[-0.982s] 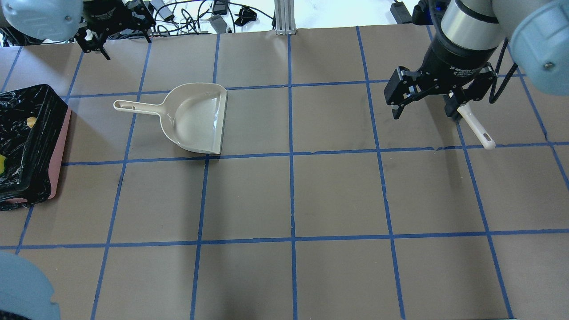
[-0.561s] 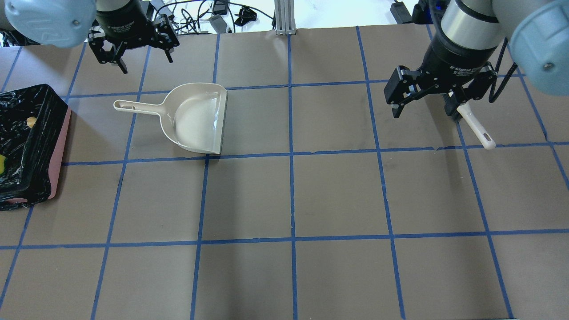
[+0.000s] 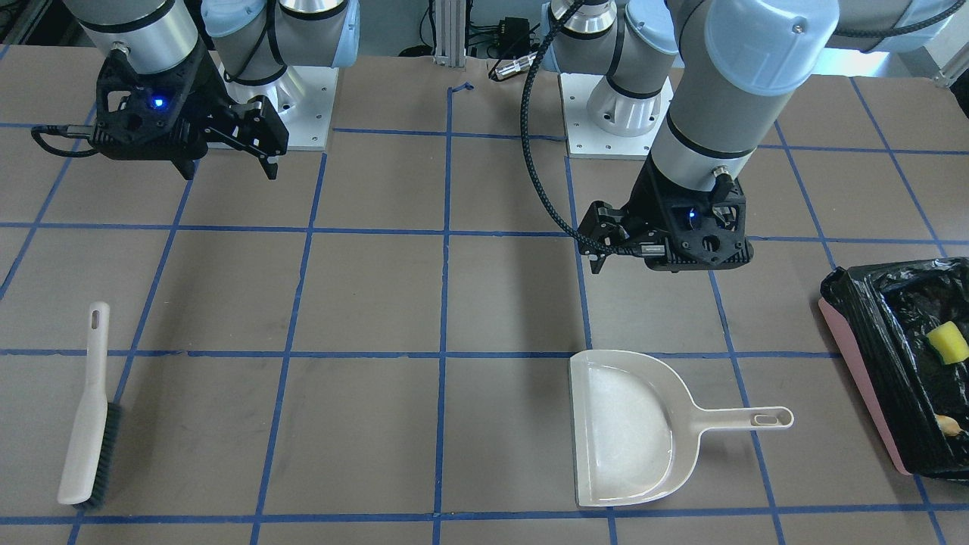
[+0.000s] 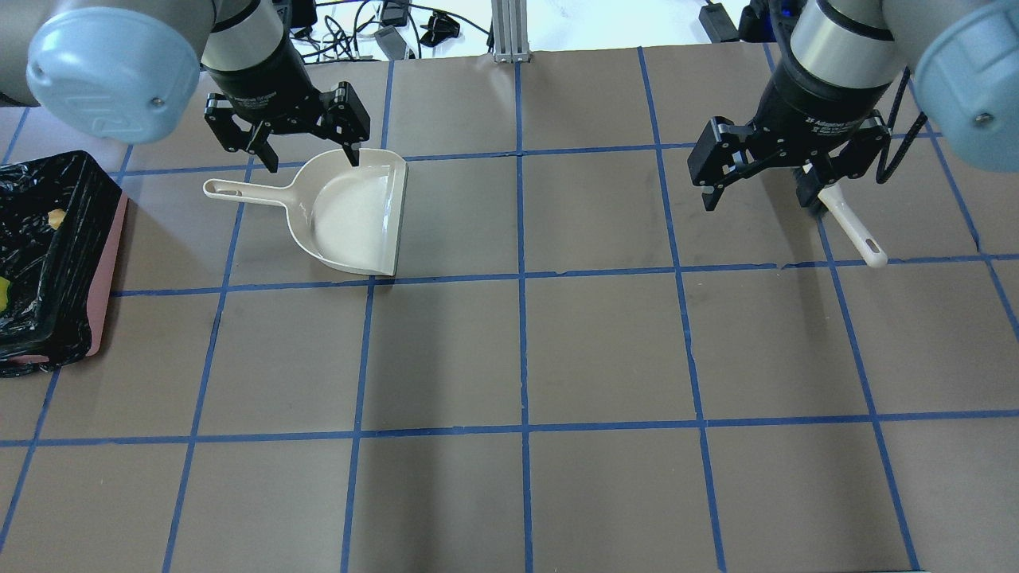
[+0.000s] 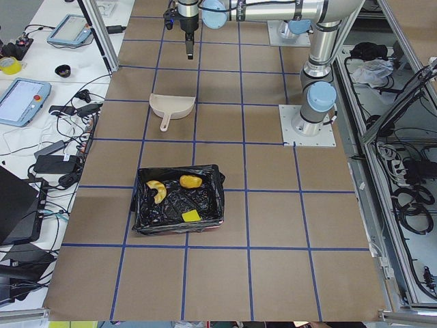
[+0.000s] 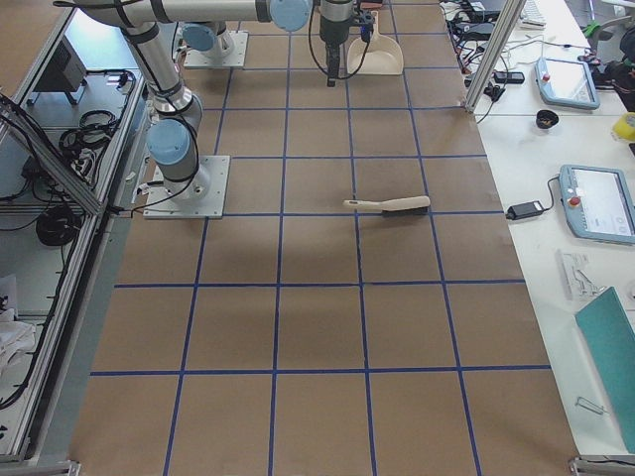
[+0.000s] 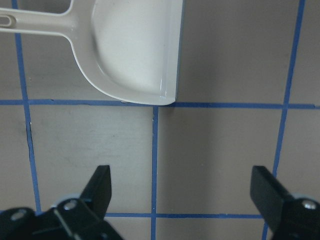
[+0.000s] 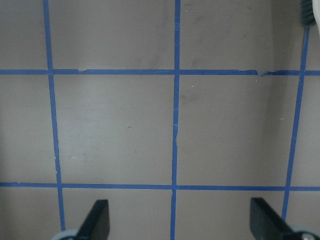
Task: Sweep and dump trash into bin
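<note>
The pink bin (image 4: 107, 270) with its black bag stands at the table's left end; it also shows in the front view (image 3: 863, 333) and the left side view (image 5: 179, 198). All three trash pieces lie inside it: a tan croissant piece (image 5: 156, 190), an orange lump (image 5: 190, 181) and a yellow sponge wedge (image 5: 192, 216). The beige dustpan (image 4: 350, 215) lies empty on the table. My left gripper (image 4: 310, 163) is open and empty, raised over the pan's near edge. My right gripper (image 4: 760, 205) is open and empty, above the table beside the brush (image 3: 87, 409).
The brush handle (image 4: 856, 231) sticks out from under the right gripper in the overhead view, its bristles hidden there. Cables and an aluminium post (image 4: 505, 32) sit beyond the table's far edge. Blue tape lines grid the brown table (image 4: 605, 350).
My left arm has swung right from the far-left corner to above the dustpan's near edge, still open. The right arm, dustpan and brush have not moved.
</note>
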`<state>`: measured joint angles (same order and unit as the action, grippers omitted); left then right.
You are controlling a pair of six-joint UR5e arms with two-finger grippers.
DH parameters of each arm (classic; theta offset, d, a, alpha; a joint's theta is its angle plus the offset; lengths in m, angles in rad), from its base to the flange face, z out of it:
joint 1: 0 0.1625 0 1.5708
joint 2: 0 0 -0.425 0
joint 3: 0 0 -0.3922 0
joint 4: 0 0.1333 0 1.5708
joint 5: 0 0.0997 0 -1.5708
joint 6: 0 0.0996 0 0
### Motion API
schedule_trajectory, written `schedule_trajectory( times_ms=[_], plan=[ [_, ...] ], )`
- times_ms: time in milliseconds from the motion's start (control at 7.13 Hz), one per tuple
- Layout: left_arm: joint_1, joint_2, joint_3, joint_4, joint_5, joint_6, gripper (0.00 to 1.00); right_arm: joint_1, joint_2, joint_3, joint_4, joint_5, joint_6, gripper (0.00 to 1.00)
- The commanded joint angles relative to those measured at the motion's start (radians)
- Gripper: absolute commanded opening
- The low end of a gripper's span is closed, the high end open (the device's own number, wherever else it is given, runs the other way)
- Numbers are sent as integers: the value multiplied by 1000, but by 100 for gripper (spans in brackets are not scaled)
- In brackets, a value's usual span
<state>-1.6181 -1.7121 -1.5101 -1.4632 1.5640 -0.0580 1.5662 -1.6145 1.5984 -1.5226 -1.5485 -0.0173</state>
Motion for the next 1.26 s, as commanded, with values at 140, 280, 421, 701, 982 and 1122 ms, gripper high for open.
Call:
schedule_trajectory(
  times_ms=[140,280,421,701,982,1122],
  plan=[
    [-16,104,-53,-14,-1,44,100,0,4,2,-25,1,-1,100],
    [-16,129,-91,-19,22,68,100,0,4,3,-27,1,-3,100],
    [-16,143,-110,-19,40,69,100,0,10,9,-27,2,-3,100],
    [-16,147,-111,-11,57,69,100,0,10,12,-27,2,-1,100],
    [-11,144,-111,-5,56,69,100,0,10,12,-24,2,26,100],
    [-6,146,-113,-5,53,70,100,0,10,12,-22,1,31,100]
  ],
)
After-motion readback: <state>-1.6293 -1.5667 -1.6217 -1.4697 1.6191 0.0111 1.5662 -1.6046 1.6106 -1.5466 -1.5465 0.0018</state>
